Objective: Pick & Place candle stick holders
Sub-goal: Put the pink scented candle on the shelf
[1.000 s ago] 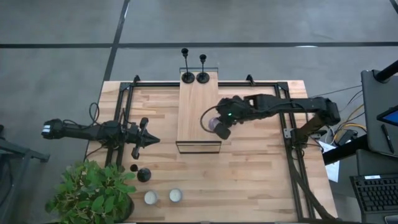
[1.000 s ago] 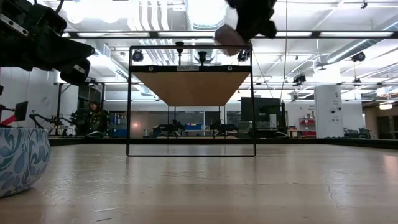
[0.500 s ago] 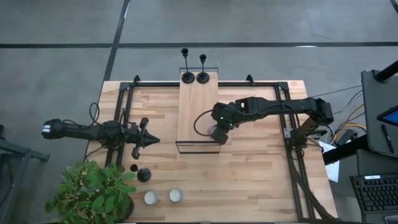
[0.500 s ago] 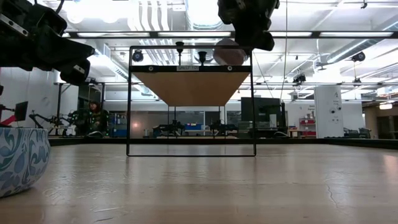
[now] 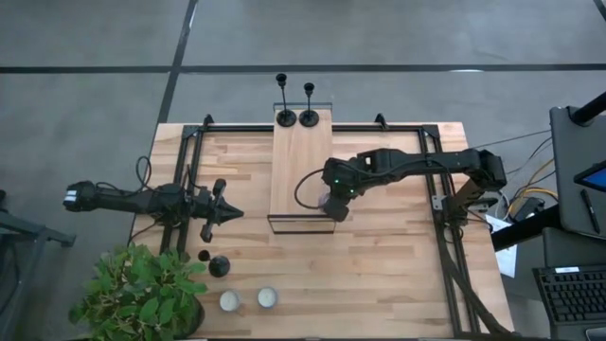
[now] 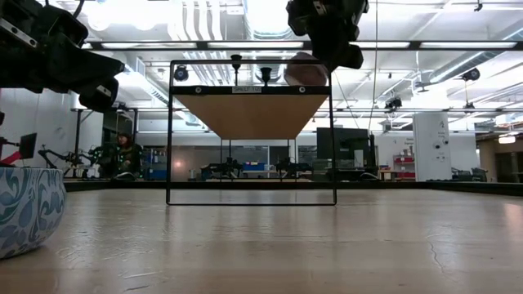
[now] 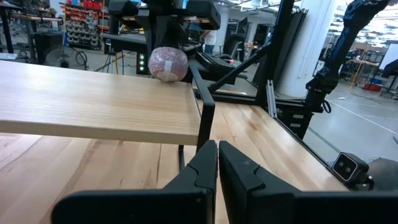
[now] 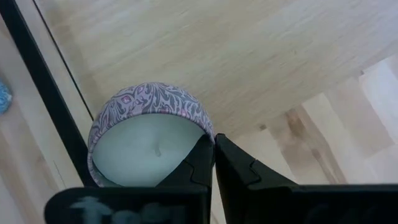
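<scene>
The right pincer was over the near right corner of the raised wooden shelf, holding a patterned jar candle by its rim, fingers pinched narrow on the rim. In the left wrist view the candle sat at the shelf's edge, just beside the black frame post; whether its base touched the shelf board could not be told. In the low view the candle was level with the top of the shelf frame, below the right arm.

Two candle stick holders stood upright side by side at the far end of the shelf, well apart from the right pincer. A third black holder was on the counter near the front left, beside the potted plant; its pose could not be made out. Two white tealights lay just in front of it.

The left pincer waited over the left part of the counter, fingers pressed together with nothing between them.
</scene>
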